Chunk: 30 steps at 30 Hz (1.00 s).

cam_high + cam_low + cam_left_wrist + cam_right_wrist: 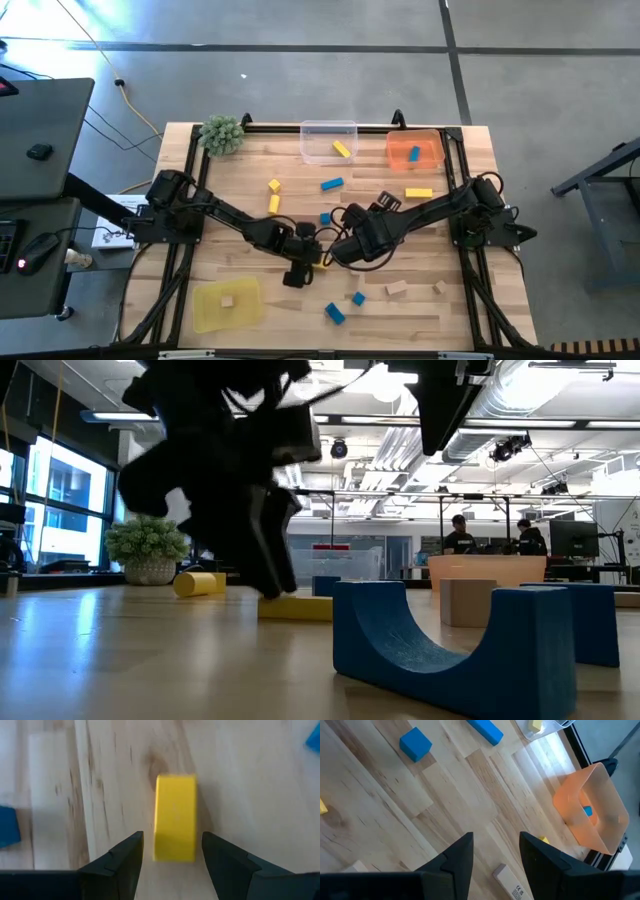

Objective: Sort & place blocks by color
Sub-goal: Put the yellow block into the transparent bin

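A yellow block [175,817] lies flat on the wooden table near its middle. My left gripper [172,845] is open and low over it, one finger on each side of the block's near end, with a gap on both sides. In the low view the same block [295,607] shows under the dark gripper. My right gripper [496,845] hangs open higher up, just right of the left one [312,258], with nothing between its fingers. Other yellow [274,204], blue [332,184] and plain wood [397,289] blocks lie loose on the table.
A clear tray [329,128] at the far edge holds a yellow block, and an orange tray [440,150] beside it holds a blue one. A yellow tray [205,310] at the near left holds a wood block. A green plant [222,134] stands far left. A blue arch block [450,650] lies near the front.
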### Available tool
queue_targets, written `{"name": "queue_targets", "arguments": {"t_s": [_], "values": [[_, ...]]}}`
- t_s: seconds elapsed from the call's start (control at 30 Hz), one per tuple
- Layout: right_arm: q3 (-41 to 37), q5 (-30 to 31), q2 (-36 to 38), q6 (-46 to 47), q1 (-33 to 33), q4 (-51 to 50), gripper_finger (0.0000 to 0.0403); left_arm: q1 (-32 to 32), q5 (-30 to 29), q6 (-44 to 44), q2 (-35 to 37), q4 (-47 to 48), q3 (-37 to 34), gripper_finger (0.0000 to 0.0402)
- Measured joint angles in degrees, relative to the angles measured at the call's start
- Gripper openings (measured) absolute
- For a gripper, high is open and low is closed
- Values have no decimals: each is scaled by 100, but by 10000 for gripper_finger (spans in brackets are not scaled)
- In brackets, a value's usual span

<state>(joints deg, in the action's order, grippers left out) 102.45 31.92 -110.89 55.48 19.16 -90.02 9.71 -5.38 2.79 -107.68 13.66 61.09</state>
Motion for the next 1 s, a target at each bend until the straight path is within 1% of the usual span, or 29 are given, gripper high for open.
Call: {"name": "queue_targets", "arguments": {"t_s": [0.23,0.37,0.43,0.5,0.67,1.0], "values": [[0,0,0,6,0,0,149,-46,76,176,-252,-126,15,193],[0,-9,0,20,0,2,149,-21,67,237,-284,-181,13,191],[0,-9,0,58,0,0,149,-21,57,182,-286,-189,12,182],[0,-12,0,106,0,0,149,-19,65,150,-288,-187,12,164],[0,-50,0,149,-2,0,149,-35,164,151,-288,-210,13,102],[0,-94,0,407,-206,4,149,-94,376,150,-205,-154,-1,99]]}}
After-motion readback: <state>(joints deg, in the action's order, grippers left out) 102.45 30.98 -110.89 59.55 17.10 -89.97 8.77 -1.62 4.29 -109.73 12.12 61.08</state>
